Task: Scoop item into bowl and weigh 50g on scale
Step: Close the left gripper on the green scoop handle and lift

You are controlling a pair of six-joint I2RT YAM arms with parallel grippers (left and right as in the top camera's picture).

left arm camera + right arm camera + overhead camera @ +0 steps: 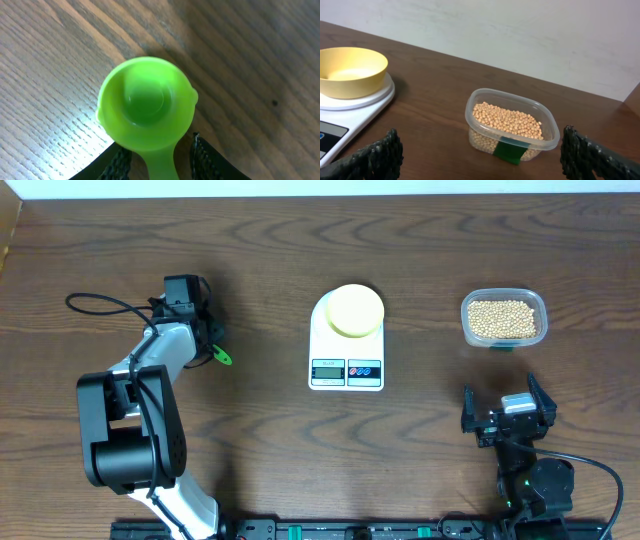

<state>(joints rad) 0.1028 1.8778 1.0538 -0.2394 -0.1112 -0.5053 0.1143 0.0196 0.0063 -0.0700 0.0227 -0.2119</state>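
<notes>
The left pincer (161, 152) stands partly open over the table (100, 240), its two black fingers (119, 162) on either side of the handle of a green scoop (145, 102). In the left wrist view a thin strip of wood shows between each finger and the handle, so the jaws straddle the handle without pressing on it. The scoop lies flat on the table with its empty cup facing up, well to the left of the scale (346, 365). The right pincer (503, 402) is spread wide and holds nothing; it is raised well above the table's near right, facing a clear plastic container (546, 131) without touching it. The beans (502, 318) fill that container, which stands to the right of the scale and apart from it. The bowl (356, 311), pale yellow and empty, rests on the round platform at the far end of the scale, with the display and buttons nearer the arms.
</notes>
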